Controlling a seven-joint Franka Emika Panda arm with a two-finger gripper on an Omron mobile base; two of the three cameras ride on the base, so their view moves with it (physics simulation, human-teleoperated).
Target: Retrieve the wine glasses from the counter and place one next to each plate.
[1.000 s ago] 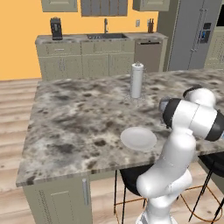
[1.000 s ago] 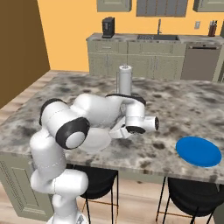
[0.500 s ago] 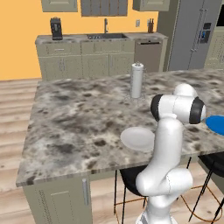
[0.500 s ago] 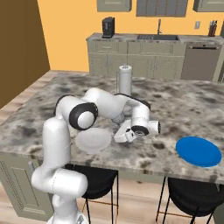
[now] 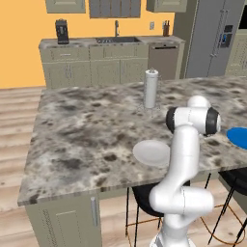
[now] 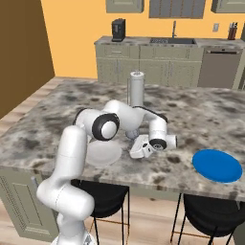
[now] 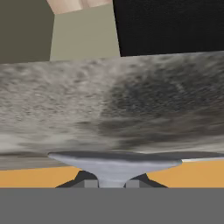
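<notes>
Mottled polished granite island top (image 5: 87, 130), smooth translucent wine glass (image 7: 114, 162), glossy blue plate (image 6: 217, 165)

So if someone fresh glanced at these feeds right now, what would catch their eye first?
Probably the white arm folded low over the granite island, its gripper shut on a wine glass whose round foot fills the bottom of the hand view. Next, the bright blue plate near the island's front edge to the arm's right, and the pale plate beside the arm, with the tall paper-towel roll upright behind them.

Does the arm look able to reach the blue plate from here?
Probably yes: only bare island top lies between the pincer, shut on a wine glass, and the blue plate.
</notes>
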